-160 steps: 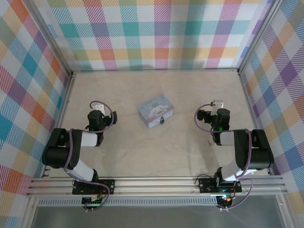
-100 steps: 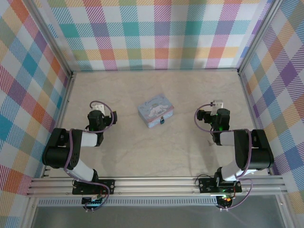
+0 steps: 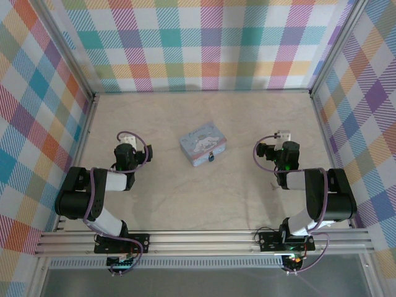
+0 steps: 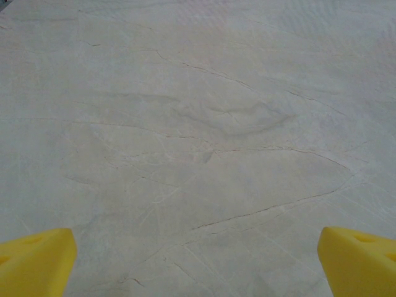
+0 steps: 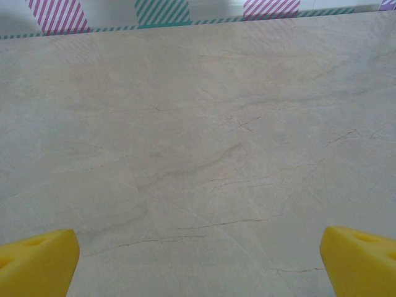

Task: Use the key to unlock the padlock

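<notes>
The padlock (image 3: 211,157) is a tiny dark lock hanging at the front of the pale-blue cartoon tin (image 3: 203,143) in the middle of the table. My left gripper (image 4: 198,266) is open, its yellow fingertips (image 4: 34,260) wide apart over bare table; seen from above, the left gripper (image 3: 126,148) rests well left of the tin. My right gripper (image 5: 198,263) is open too, with nothing between its fingertips (image 5: 359,260); from above, the right gripper (image 3: 286,151) sits well right of the tin. A small dark speck (image 3: 274,185) lies beside the right arm, too small to tell whether it is the key.
Checked fabric walls (image 3: 204,43) close off the back and both sides of the marble-patterned table (image 3: 204,198). A metal rail (image 3: 204,240) runs along the near edge, carrying both arm bases.
</notes>
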